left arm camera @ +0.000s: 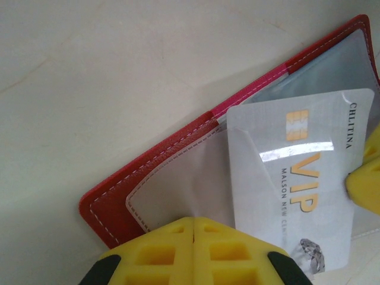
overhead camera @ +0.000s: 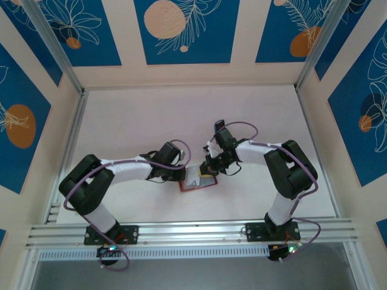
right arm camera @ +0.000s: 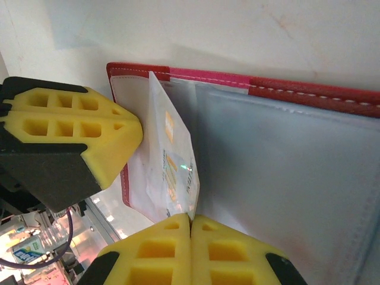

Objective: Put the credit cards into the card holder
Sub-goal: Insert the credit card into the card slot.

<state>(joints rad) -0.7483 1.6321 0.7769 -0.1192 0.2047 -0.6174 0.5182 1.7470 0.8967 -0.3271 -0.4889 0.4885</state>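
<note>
Red card holder (left arm camera: 104,208); 1 pale VIP card (left arm camera: 297,196) partly in pocket (left arm camera: 178,190)

I see the card holder (left arm camera: 110,208) lying open on the pale table (left arm camera: 89,71), clear pockets up. The credit card (left arm camera: 297,190), white with a gold VIP and chip, looks partly tucked under pocket film. My left gripper (left arm camera: 195,231) is closed, yellow tips meeting over the pocket edge. The right gripper's finger (left arm camera: 368,178) touches the card's right edge.

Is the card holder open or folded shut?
Open: the card holder lies spread flat, clear inner pockets facing up.
</note>
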